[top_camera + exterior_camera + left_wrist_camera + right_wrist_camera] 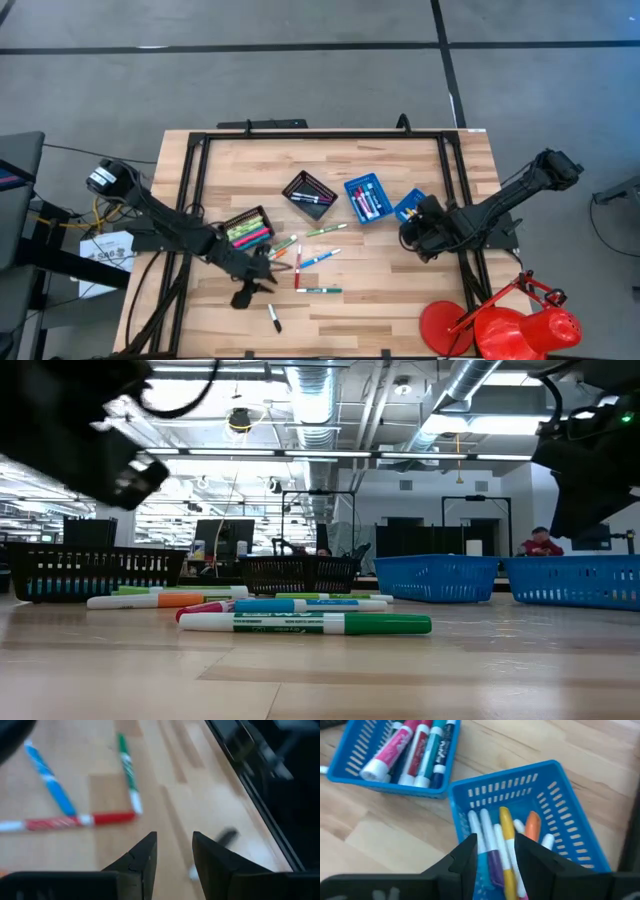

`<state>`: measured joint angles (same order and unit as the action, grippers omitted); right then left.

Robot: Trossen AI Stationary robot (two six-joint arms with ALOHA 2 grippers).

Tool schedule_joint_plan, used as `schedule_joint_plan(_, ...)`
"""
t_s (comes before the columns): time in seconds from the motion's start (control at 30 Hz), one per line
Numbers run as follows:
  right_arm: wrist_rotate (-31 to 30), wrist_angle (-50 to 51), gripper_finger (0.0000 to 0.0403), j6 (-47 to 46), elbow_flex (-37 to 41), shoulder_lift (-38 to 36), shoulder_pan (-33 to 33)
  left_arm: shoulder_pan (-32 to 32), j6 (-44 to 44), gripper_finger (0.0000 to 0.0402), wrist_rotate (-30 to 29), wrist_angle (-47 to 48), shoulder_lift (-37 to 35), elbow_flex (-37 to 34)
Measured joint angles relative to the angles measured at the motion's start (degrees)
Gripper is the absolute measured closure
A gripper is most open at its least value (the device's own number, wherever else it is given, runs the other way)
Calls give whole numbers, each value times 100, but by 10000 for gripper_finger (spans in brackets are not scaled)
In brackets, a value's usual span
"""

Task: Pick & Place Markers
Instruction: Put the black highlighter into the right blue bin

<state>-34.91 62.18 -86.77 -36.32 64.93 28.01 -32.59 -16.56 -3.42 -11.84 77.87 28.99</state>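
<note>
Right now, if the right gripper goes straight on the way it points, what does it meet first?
Probably the markers lying in the blue basket directly under the right gripper; how far off they are is unclear.

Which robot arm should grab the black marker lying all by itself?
Probably the left. The left gripper hovers empty near the loose markers, fingers slightly apart, with the black marker close by. The right gripper is far off, above a blue basket already holding markers.
</note>
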Motion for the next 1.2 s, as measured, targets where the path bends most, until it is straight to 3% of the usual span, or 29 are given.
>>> schedule_joint_plan(0.33, 4, -303, 284, 25, -2, 0, 0, -831, 528, 282, 28, -1711, 1227, -122)
schedule_joint_plan(0.7, 10, -474, 284, 25, -4, 0, 0, -841, 522, 283, -13, -1944, 2100, -122)
schedule_joint_plan(0.87, -295, -839, 284, 156, -4, 0, 0, -795, 609, 321, -54, -1990, 2211, -116)
schedule_joint_plan(1.0, -744, -1925, 284, 1594, -4, 0, -2, -702, 608, 376, -61, -1971, 2191, -116)
schedule_joint_plan(1.1, -903, -3221, 284, 3320, -4, 0, -2, -635, 612, 376, -51, -1912, 2091, -116)
schedule_joint_plan(1.2, -863, -4717, 284, 5114, -4, 2, 0, -558, 712, 364, -535, -1791, 1834, -142)
